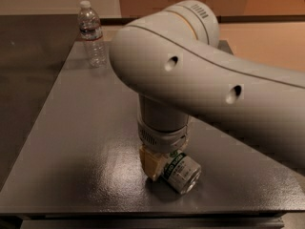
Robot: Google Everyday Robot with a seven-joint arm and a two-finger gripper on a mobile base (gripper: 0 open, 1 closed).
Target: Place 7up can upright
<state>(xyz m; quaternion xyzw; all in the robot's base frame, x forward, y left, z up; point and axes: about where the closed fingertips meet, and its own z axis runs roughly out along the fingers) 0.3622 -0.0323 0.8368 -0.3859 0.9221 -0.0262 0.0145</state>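
While hanging low at 6 o'clock of the grey surface (86, 142), meets with the gripper (161, 168) the 7up can (182, 172), tilted on its side just toward 4 o'clock, silver end pointing to 5 o'clock. Cannot tell whether jaws are clenched or released. Shows also a water bottle (92, 35) upright at 11 o'clock, well apart.

The arm (214, 85), a thick pale-grey link with two round holes in its side, comes in from 3 o'clock and runs across to a rounded bend at about 11 o'clock of centre. From that bend the wrist (162, 123), a grey cylinder with a ribbed collar, drops straight toward 6 o'clock. The tan gripper (159, 168) hangs beneath it, pointing down, low in the view.
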